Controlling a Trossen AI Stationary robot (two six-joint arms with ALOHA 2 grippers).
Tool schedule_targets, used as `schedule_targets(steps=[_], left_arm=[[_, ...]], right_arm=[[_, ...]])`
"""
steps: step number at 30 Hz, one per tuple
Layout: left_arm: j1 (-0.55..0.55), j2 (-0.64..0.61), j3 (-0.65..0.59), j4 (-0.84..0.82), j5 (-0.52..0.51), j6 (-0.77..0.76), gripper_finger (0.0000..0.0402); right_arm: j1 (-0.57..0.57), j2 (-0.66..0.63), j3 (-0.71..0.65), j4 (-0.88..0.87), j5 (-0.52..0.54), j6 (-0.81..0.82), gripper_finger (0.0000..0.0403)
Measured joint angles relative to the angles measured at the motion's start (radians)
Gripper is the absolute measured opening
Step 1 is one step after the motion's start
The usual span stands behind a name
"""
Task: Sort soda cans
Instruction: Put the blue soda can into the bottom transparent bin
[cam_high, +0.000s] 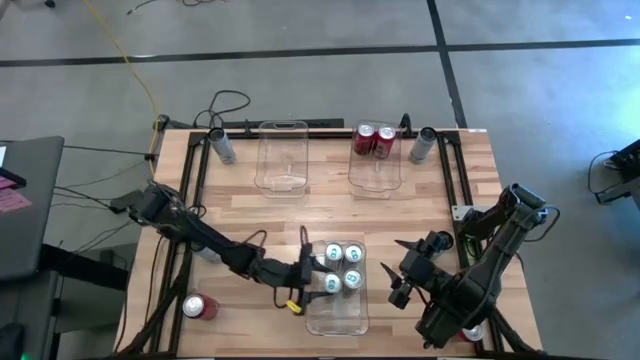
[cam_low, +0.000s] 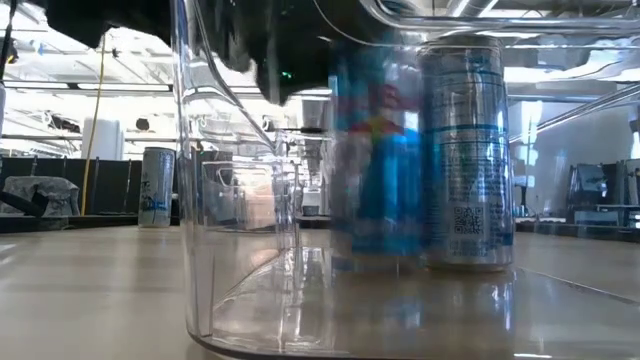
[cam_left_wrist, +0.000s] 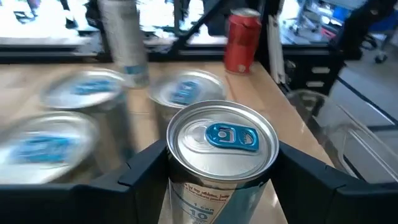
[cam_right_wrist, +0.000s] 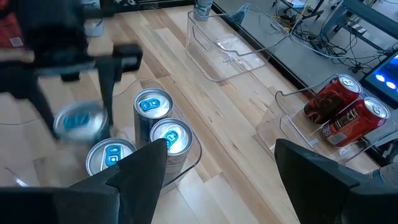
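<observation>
My left gripper (cam_high: 318, 285) reaches in from the table's left and is shut on a silver-blue soda can (cam_left_wrist: 221, 140) at the left side of the near clear bin (cam_high: 338, 318). Three more silver-blue cans (cam_high: 345, 258) stand upright on the bin's floor. Two red cans (cam_high: 375, 138) stand in the far right bin (cam_high: 378, 178). A red can (cam_high: 198, 306) stands upright near the table's near left corner. My right gripper (cam_high: 395, 285) hangs open and holds nothing, right of the near bin. My left gripper pinches the can's upper side wall (cam_left_wrist: 180, 190), just below the rim, between its two fingers (cam_left_wrist: 146, 168), one on each side. The fingers come nearly level from the table's left. The can stays upright; whether its base is clear of the bin's floor, I cannot tell.
An empty clear bin (cam_high: 281, 160) stands at the far middle. Lone silver cans stand at the far left (cam_high: 221, 146) and far right (cam_high: 422, 146). Another red can (cam_high: 472, 333) sits under my right arm, near the right corner. Bare wood lies between the bins.
</observation>
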Motion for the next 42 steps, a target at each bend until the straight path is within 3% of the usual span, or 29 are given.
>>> schedule_targets(steps=[7,15,25,37,42], left_arm=[[-0.001,0.064,0.093,-0.079,-0.015,0.016,0.0241],[-0.004,0.030,0.096,-0.152,-0.106,0.045,0.0242],[-0.004,0.029,0.096,-0.177,-0.141,-0.011,0.0246],[0.010,0.030,0.094,-0.212,-0.142,-0.069,0.0326],[-0.004,0.023,0.094,-0.213,-0.142,-0.064,0.0340]], right_arm=[[0.000,0.000,0.000,-0.001,0.000,0.000,0.0315],[0.000,0.000,0.000,-0.003,0.000,-0.001,0.0315],[0.000,0.000,0.000,-0.002,-0.001,0.000,0.0315],[0.000,0.000,0.000,0.002,-0.001,0.000,0.0315],[0.000,0.000,0.000,0.002,-0.001,0.000,0.0315]])
